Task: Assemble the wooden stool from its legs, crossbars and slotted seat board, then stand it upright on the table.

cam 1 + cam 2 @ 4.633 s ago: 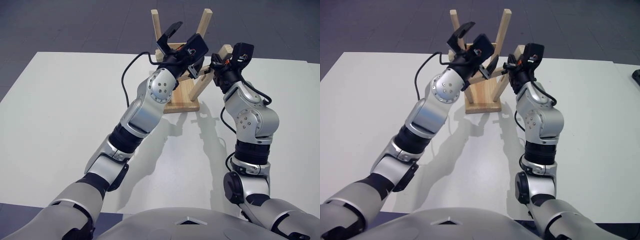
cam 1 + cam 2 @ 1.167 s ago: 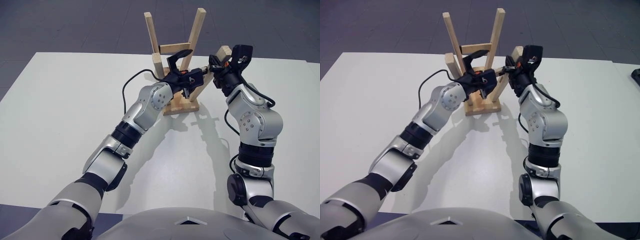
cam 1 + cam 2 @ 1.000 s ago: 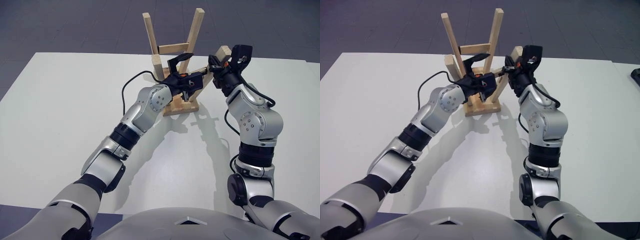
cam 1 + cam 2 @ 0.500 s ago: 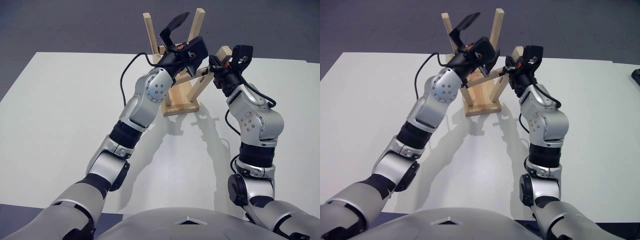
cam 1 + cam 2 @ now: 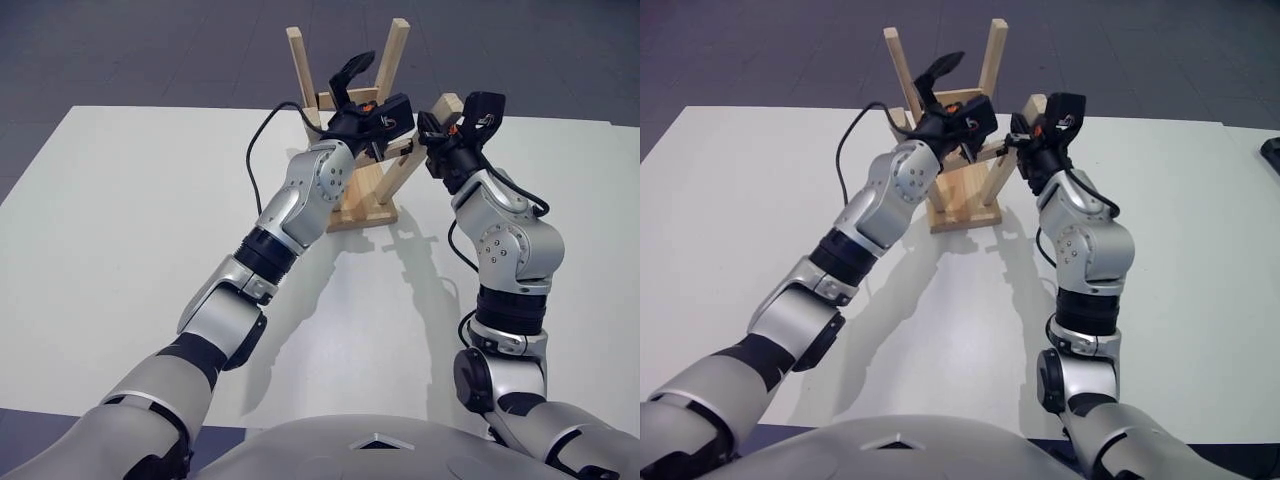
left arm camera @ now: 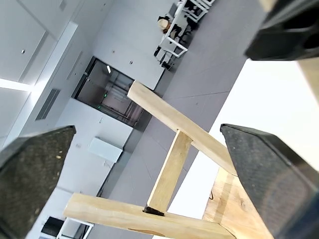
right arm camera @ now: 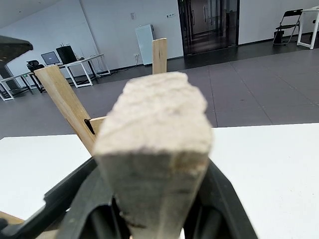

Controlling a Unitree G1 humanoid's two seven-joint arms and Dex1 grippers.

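Right gripper is clamped on one upturned leg of the pale wooden stool; left gripper hangs wide open and empty beside a crossbar; stool rests seat-down on the white counter; assembly looks done, I judge, so next I turn it upright.

The setting was a large, bare office or lab hall. A dark glass doorway stood in a plain white wall. A tall white cabinet stood just beside the doorway. Beyond the cabinet, white work tables carried a monitor. On the doorway's other side stood a black folding chair. A grey tiled floor ran from the doorway to a broad white desk.
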